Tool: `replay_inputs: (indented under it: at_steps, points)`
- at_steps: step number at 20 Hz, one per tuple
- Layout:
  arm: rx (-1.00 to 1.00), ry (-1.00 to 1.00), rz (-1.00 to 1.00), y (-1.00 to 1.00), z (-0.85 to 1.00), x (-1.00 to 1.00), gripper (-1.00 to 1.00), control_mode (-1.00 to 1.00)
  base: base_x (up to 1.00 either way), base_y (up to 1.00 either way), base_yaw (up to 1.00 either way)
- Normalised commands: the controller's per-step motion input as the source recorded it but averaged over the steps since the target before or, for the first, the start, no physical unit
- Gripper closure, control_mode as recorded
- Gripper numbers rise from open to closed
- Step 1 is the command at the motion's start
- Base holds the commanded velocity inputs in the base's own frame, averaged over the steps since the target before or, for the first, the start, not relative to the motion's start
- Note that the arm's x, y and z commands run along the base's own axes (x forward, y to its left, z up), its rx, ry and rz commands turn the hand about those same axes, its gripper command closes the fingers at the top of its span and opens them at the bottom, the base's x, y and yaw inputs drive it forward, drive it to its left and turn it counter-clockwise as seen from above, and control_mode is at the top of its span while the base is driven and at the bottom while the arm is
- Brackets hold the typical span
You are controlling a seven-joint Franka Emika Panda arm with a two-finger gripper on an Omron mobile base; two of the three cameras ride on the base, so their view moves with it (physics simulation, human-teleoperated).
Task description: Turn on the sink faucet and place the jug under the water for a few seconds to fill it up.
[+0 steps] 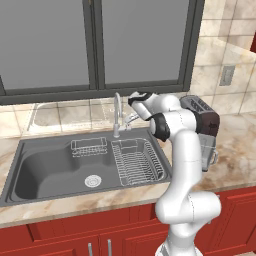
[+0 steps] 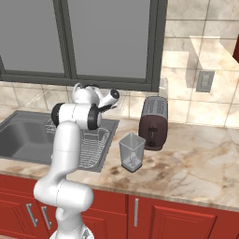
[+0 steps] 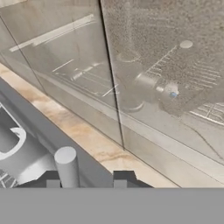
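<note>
The sink faucet [image 1: 117, 112] rose at the sink's [image 1: 40, 170] back edge, its lever [image 3: 66, 167] between the gripper's [image 3: 86, 180] parted fingers, not clearly touched. The jug [image 2: 131, 152] stood on the counter [image 2: 196, 158] near its front edge, just beside the toaster [image 2: 154, 122], right of the dish rack [image 1: 137, 161].

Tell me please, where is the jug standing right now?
In the right base view, the jug stands upright on the marble counter, right of the sink, just in front of the dark toaster.
</note>
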Motion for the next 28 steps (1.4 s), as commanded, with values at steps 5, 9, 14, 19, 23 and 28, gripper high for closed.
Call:
replay_inputs:
  at_steps: [5,9,14,19,23,28]
  points:
    - [0.06,0.00,-0.04,-0.59,-0.23,0.13,1.00,-1.00,0.00,0.00,0.00]
    - [0.07,0.00,-0.05,-0.64,-0.26,0.09,1.00,-1.00,0.00,0.00,0.00]
    - [0.07,0.00,-0.07,-0.65,-0.31,0.10,1.00,-1.00,0.00,0.00,0.00]
    - [0.07,0.02,-0.09,-0.67,-0.34,0.10,1.00,-1.00,0.00,0.00,0.00]
    - [0.06,0.05,-0.11,-0.67,-0.33,0.09,1.00,-1.00,0.00,0.00,0.00]
    - [0.05,0.04,-0.10,-0.72,-0.36,0.06,1.00,-1.00,0.00,0.00,0.00]
